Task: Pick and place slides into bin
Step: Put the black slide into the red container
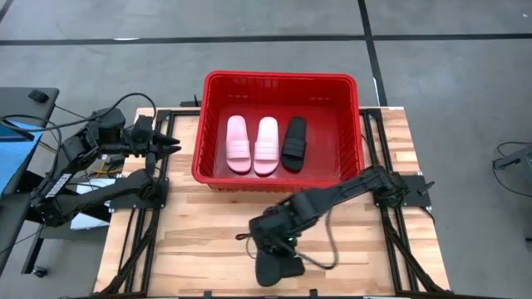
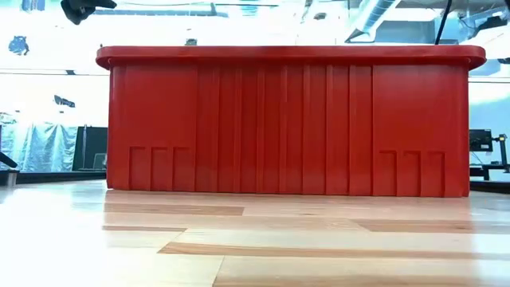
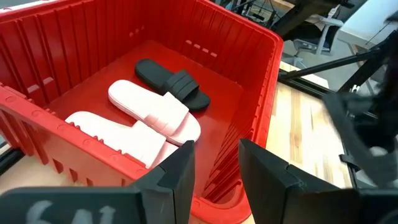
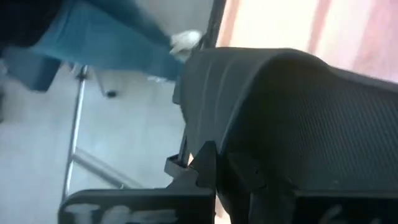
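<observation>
my right claw [image 1: 278,259] is down at the near edge of the wooden table [image 1: 208,241], its fingers pinched together on the last black sandal [image 1: 276,267], a matte rubber thing with a wide ribbed strap and a finely dimpled sole that fills my right wrist view [image 4: 323,118]. the red bin [image 1: 212,124] sits at the far middle of the table, hard plastic with ribbed, slotted walls and a thick rolled rim. three sandals lie flat on its smooth floor, side by side: two pale pink ones [image 1: 238,143] [image 1: 266,144] on the left and a black one [image 1: 293,142] to their right. my left claw [image 1: 170,146] hovers just left of the bin's left wall, its flat dark fingers [image 3: 177,177] apart and holding nothing
</observation>
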Robot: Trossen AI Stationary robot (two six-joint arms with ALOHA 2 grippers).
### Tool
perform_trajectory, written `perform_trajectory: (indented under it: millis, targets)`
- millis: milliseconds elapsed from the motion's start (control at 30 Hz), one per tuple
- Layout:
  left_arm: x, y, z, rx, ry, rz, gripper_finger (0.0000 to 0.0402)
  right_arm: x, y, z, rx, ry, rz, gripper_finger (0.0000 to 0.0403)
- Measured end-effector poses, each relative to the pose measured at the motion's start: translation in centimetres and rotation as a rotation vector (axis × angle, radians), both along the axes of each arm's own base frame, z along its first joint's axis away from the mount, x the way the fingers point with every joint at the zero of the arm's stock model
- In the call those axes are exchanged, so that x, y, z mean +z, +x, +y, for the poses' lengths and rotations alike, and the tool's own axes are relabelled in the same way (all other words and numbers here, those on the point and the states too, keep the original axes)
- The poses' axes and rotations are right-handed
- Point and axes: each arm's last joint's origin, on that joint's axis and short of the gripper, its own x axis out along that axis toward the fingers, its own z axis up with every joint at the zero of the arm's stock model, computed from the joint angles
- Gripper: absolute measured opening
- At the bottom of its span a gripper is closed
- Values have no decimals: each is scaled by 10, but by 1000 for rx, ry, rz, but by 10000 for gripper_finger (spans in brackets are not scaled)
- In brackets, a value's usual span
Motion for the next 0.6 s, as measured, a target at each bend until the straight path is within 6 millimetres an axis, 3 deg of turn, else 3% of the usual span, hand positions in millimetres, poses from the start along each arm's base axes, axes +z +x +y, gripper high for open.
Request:
perform_trajectory:
  millis: [267, 600]
  targets:
    - [0, 0, 0, -3, 8, 0, 114, 74, -53, -18, -190, -146, -156, 0]
    - [0, 0, 0, -3, 8, 0, 114, 125, -103, -76, -346, -418, -280, 0]
